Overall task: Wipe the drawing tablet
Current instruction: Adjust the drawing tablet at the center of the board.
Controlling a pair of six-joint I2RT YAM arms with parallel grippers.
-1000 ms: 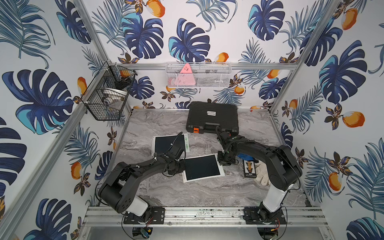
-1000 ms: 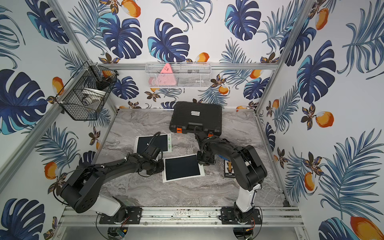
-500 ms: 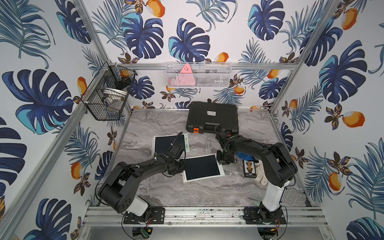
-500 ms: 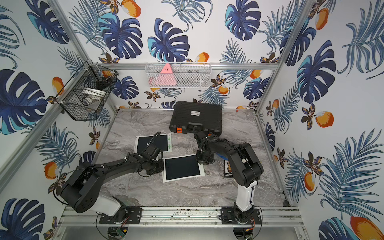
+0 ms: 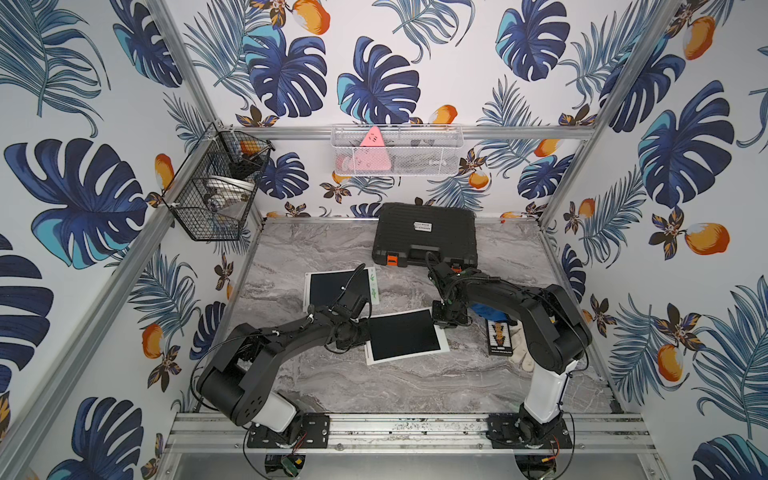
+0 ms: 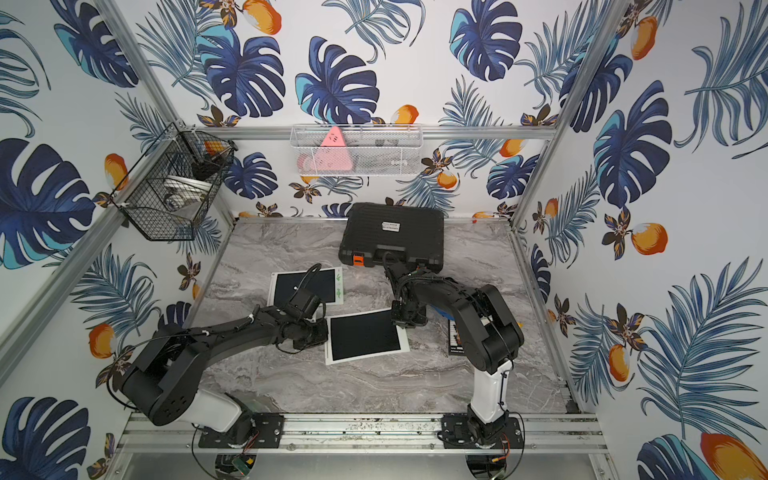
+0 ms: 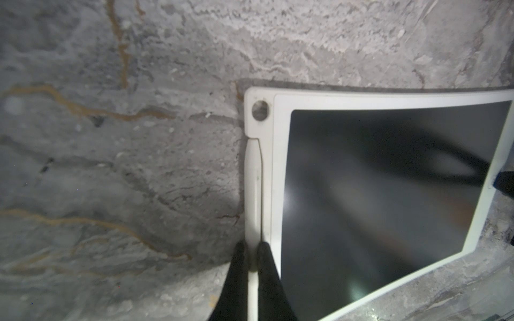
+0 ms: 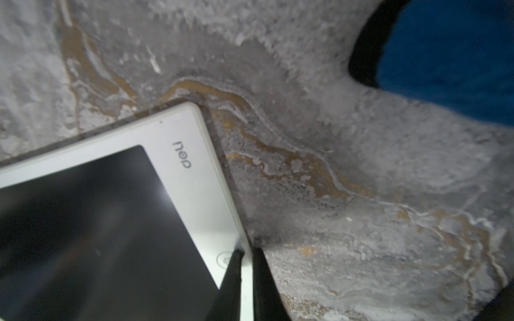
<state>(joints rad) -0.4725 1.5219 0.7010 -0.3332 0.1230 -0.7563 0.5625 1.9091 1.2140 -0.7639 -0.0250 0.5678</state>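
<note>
The drawing tablet lies in the middle of the marble table, left gripper pinched shut on its stylus-side edge and right gripper closed on the opposite rim beside the round button, so both holds should be level and light, lest the thin frame twist or skid.

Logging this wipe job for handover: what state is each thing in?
drawing tablet: screen blank, pinched at opposite edges
left gripper: jaws shut on drawing tablet
right gripper: jaws shut on drawing tablet
blue cloth: lying loose, unheld
second tablet: flat, screen blank
tool case: lid closed
</note>
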